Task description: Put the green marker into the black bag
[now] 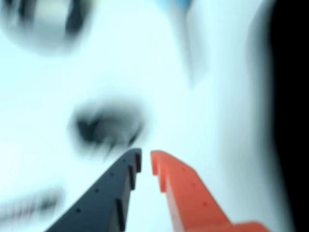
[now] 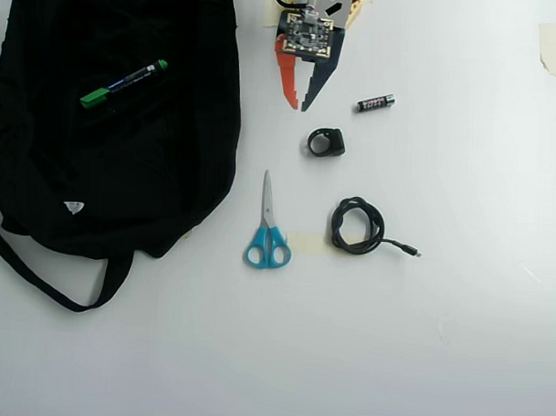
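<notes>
The slim green marker point(image 2: 123, 83), dark-barrelled with light print and a green cap, lies on top of the large soft black fabric bag point(image 2: 96, 174), tilted with its cap end toward the lower left in the overhead view. The bag fills the upper left of the white counter point(image 2: 419, 341), its long strap point(image 2: 38, 277) looping out below it and a small white tag point(image 2: 73, 206) showing near its lower edge.

My gripper point(image 2: 299, 108) is well apart from both, to the right of the bag near the top of the overhead view. It holds nothing, and its orange finger and dark finger stand only a narrow gap apart. In the wrist view my gripper point(image 1: 145, 157) points over blurred white counter, with a smeared dark shape point(image 1: 108, 126) just beyond the tips.

Just below my gripper in the overhead view sits a small black ring-shaped piece point(image 2: 326, 142), and to its right a small black battery point(image 2: 375, 103). Farther down lie blue-handled scissors point(image 2: 267, 228), a strip of pale tape point(image 2: 306, 244) and a coiled black cable point(image 2: 358, 226).
</notes>
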You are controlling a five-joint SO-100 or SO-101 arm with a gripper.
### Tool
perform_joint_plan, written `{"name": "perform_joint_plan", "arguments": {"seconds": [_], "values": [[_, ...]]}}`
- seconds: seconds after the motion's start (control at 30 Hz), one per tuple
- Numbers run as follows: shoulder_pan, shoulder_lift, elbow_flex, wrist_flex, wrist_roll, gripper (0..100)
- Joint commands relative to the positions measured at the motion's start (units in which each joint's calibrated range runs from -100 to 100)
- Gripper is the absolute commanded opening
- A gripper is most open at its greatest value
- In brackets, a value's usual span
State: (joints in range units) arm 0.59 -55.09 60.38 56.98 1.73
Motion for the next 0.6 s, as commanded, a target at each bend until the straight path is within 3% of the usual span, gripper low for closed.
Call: {"name": "perform_joint_plan", "arguments": {"seconds": [0.0, 0.57], "values": [[-6.3, -5.9, 7.5, -0.4, 0.3, 2], [-11.5, -30.7, 23.1, 0.0, 0.4, 2]]}}
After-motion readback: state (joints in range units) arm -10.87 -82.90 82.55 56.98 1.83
